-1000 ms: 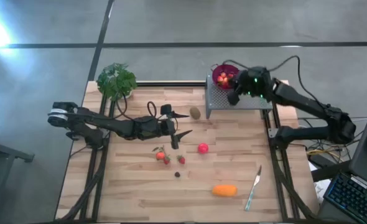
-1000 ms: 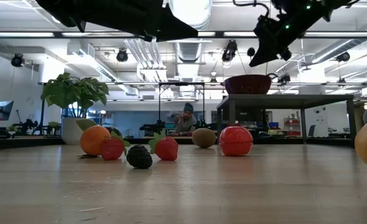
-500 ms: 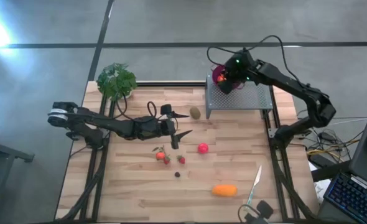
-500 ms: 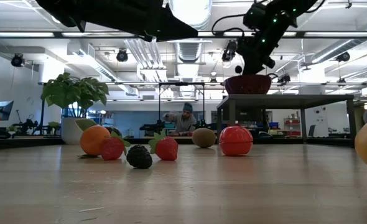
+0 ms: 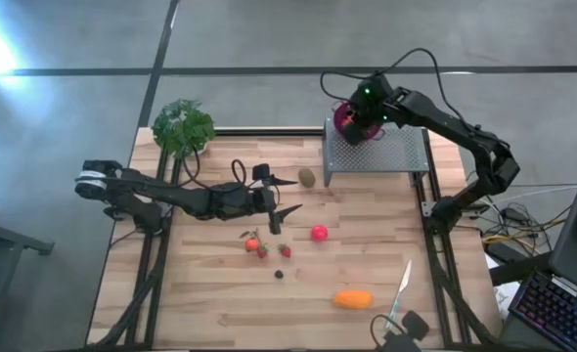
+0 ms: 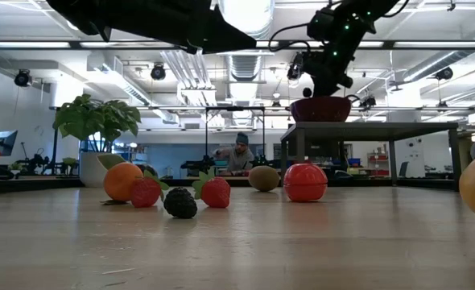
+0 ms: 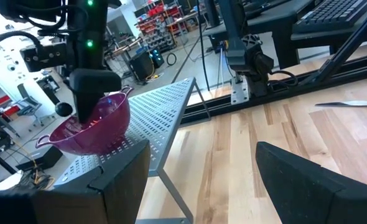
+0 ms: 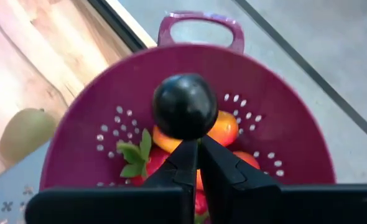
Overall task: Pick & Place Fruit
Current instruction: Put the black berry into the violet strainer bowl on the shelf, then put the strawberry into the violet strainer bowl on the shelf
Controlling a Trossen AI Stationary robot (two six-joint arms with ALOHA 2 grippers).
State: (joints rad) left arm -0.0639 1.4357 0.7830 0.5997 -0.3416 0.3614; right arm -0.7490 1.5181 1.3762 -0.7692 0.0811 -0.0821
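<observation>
Plum (image 8: 185, 106) sits right at the tips of the right gripper (image 8: 196, 152), whose fingers are pressed fully together. It seems pinched only by a thin edge or stalk, over the purple bowl (image 8: 283, 124) on the metal stand (image 5: 386, 156) at the far right of the table. The bowl already holds strawberries and an orange piece.

To do the drop well, the gripper should keep centred over the bowl, low above the fruit, and part its fingers slowly so the round plum does not bounce out over the rim.

The left gripper (image 5: 287, 196) hovers wide open and empty above mid-table. Near it lie the kiwi (image 5: 308, 177), red ball (image 5: 319, 233), small strawberries (image 5: 259, 246), a dark berry (image 5: 279, 274) and, nearer, the oblong orange piece (image 5: 353, 298).

Exactly how the plum is gripped is hard to make out, since the fingertips hide the contact. The bowl's contents under the plum are partly covered, and its near rim is cut off by the gripper body.
</observation>
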